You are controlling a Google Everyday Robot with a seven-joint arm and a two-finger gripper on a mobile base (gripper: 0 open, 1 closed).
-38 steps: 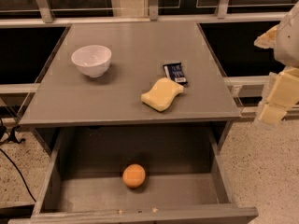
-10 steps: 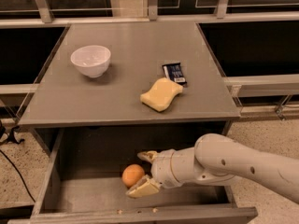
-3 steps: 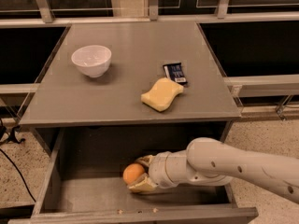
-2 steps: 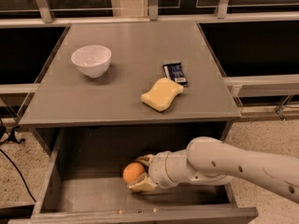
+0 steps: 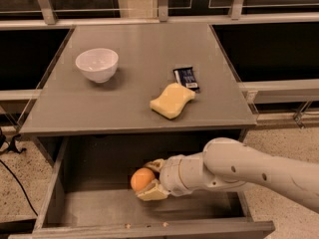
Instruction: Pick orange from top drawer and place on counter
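The orange (image 5: 141, 179) is inside the open top drawer (image 5: 89, 209), near the middle. My gripper (image 5: 146, 180) reaches into the drawer from the right and is shut on the orange, one finger above it and one below. The orange seems held slightly above the drawer's grey bottom. The white arm (image 5: 249, 171) crosses the drawer's right side and hides that corner. The grey counter (image 5: 134, 88) lies just above the drawer.
On the counter stand a white bowl (image 5: 97, 63) at the back left, a pale yellow wavy sponge (image 5: 172, 100) and a dark snack packet (image 5: 186, 77) at the right. Metal rails run behind the counter. A black cable (image 5: 11, 171) lies on the floor at the left.
The gripper came into the drawer from the right and closed on the orange. In the last second the orange has risen slightly with the gripper.
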